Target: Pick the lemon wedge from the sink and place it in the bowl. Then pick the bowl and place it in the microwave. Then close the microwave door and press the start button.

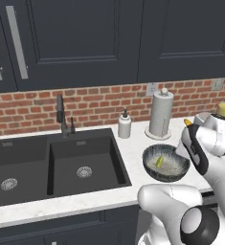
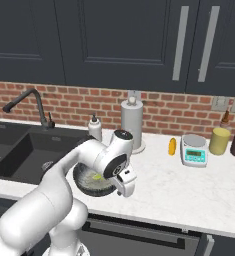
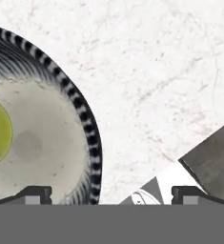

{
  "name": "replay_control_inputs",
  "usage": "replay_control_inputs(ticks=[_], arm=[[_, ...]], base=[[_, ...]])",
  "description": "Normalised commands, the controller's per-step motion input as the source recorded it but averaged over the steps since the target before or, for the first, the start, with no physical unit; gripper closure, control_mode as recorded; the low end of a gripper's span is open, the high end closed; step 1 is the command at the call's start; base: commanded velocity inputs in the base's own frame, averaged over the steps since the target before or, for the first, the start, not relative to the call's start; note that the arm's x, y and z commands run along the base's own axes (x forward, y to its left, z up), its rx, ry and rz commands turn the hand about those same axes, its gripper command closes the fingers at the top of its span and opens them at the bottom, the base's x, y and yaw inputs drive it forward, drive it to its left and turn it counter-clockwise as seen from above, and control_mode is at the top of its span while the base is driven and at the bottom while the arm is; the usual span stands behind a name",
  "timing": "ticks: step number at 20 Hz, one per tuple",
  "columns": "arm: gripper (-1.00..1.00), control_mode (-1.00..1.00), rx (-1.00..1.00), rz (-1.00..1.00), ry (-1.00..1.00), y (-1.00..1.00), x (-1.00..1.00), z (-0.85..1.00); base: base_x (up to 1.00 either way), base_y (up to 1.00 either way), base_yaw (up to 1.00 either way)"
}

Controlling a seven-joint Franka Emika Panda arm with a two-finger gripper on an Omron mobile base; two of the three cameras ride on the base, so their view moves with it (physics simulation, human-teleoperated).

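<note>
Nearest us, the gripper (image 3: 111,194) hangs spread and empty over the bowl (image 1: 165,163), apparently straddling its rim. The lemon wedge (image 1: 159,161) lies inside. Around it we see white marble counter (image 2: 189,187), the black sink (image 1: 61,165), and a brick backsplash (image 1: 95,103).

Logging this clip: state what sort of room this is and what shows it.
A home-style kitchen, rendered: a black double sink with a faucet, a brick backsplash beneath dark cabinets, and a paper towel roll.
</note>
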Motion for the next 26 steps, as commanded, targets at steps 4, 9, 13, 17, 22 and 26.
replay_control_inputs(ticks=[4, 9, 13, 17, 22, 26], arm=[[-1.00, -1.00, 0.09, 0.02, 0.00, 0.00, 0.02, -0.41], [-1.00, -1.00, 0.10, 0.01, 0.00, 0.11, 0.00, -0.09], [-1.00, -1.00, 0.03, 0.00, 0.00, 0.21, 0.00, 0.00], [-1.00, -1.00, 0.01, 0.00, 0.00, 0.27, 0.00, -0.13], [-1.00, -1.00, 0.00, 0.00, 0.00, 0.23, 0.04, -0.31], [-1.00, -1.00, 0.00, 0.00, 0.00, 0.10, 0.04, -0.29]], base=[[0.00, 0.00, 0.00], [0.00, 0.00, 0.00], [0.00, 0.00, 0.00], [0.00, 0.00, 0.00], [0.00, 0.00, 0.00], [0.00, 0.00, 0.00]])
